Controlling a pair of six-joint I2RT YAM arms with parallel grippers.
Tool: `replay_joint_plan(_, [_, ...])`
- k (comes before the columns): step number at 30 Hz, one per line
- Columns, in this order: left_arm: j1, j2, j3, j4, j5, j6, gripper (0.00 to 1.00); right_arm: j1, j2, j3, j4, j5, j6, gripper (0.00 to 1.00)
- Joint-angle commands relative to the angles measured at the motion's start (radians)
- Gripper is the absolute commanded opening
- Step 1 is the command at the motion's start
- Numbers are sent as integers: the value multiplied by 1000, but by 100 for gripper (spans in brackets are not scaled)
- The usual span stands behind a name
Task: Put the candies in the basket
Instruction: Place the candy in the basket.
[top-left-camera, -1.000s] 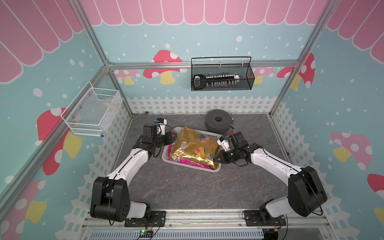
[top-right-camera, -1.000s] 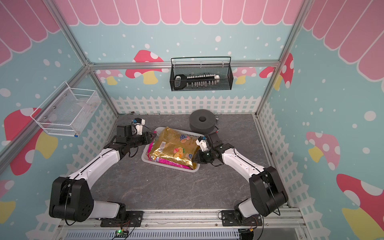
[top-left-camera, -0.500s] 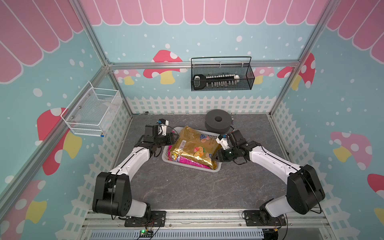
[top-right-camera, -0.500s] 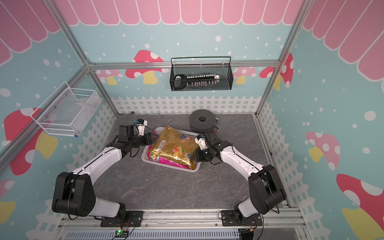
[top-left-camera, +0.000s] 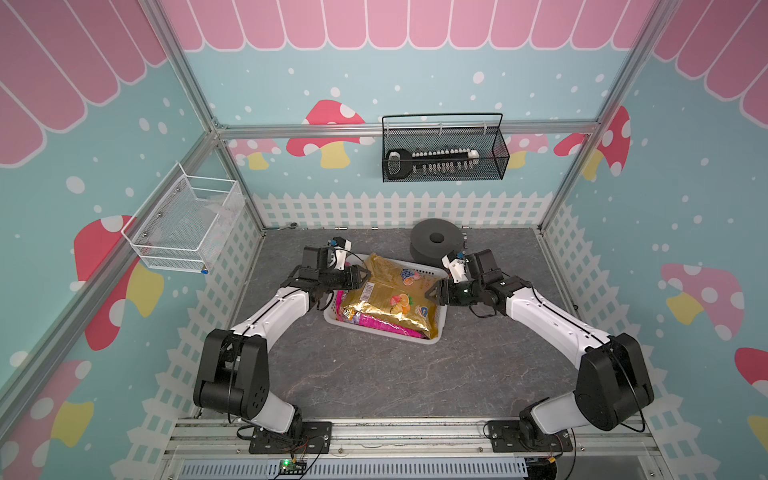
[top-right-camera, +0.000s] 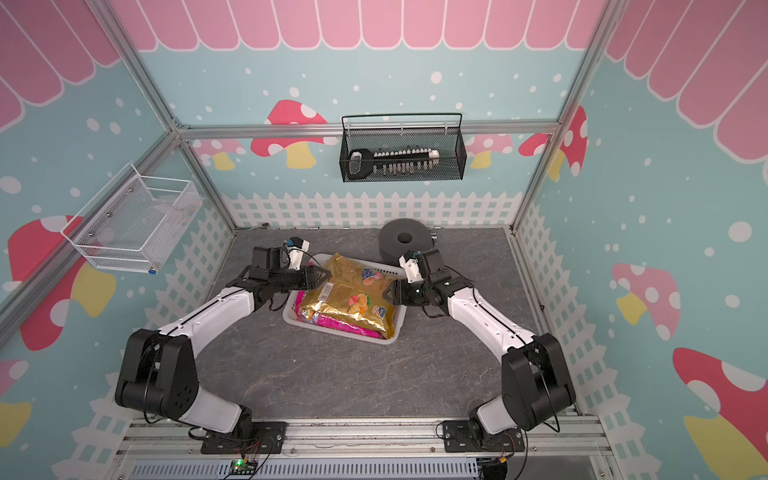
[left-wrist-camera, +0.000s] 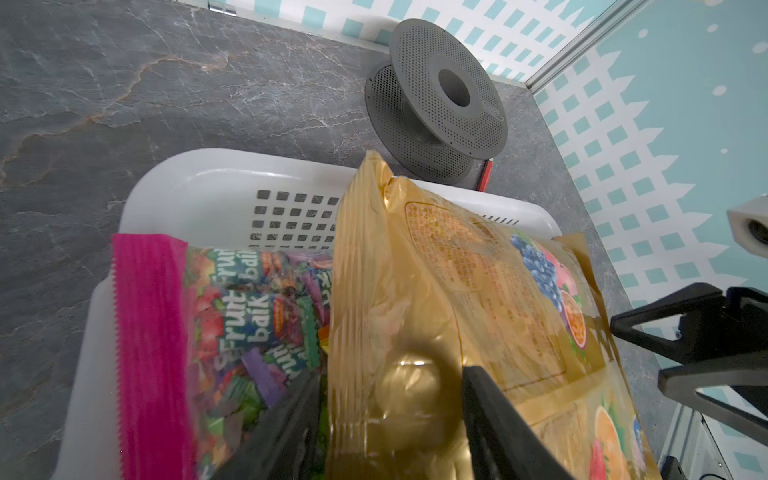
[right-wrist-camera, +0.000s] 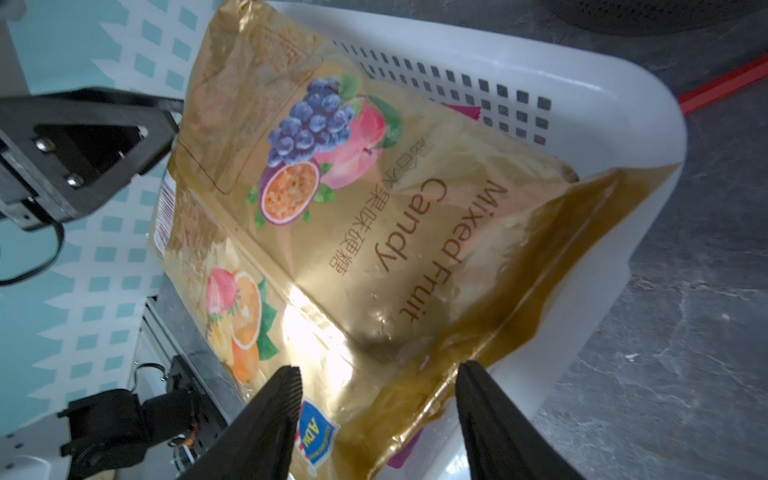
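Teal walls (top-left-camera: 415, 83) carry pink scalloped trim (top-left-camera: 374, 25) and red mushrooms (top-left-camera: 328, 124); a white picket fence (top-left-camera: 395, 210) runs along their base. A grey marbled worktop (top-left-camera: 374, 374) lies below, with metal posts (top-left-camera: 187, 79) at the corners.

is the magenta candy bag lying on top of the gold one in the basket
No, the gold bag lies over the magenta bag, covering part of it in the basket.

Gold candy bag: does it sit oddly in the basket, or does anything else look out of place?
Yes. The gold candy bag lies tilted on the magenta bag, not down inside: its edges ride over the basket rim, and one corner pokes up at the far side. Nothing looks spilled.
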Motion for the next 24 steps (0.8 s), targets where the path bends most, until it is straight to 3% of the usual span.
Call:
replay_joint_plan(1, [-3,15,11,-11,36,7,56,-11,46,6,62,-7,23,69])
replay_joint_plan(6, [-4,16,4,-11,35,-5,56,-12,94,-21,136,-55,11,72])
replay_joint_plan(14, [-3,-17,-8,-11,1,-2,55,-2,108,-73,357,-251,56,74])
replay_joint_plan(24, [27,-77,-52,-14,-56,2,55,29,143,-20,320,-210,44,74])
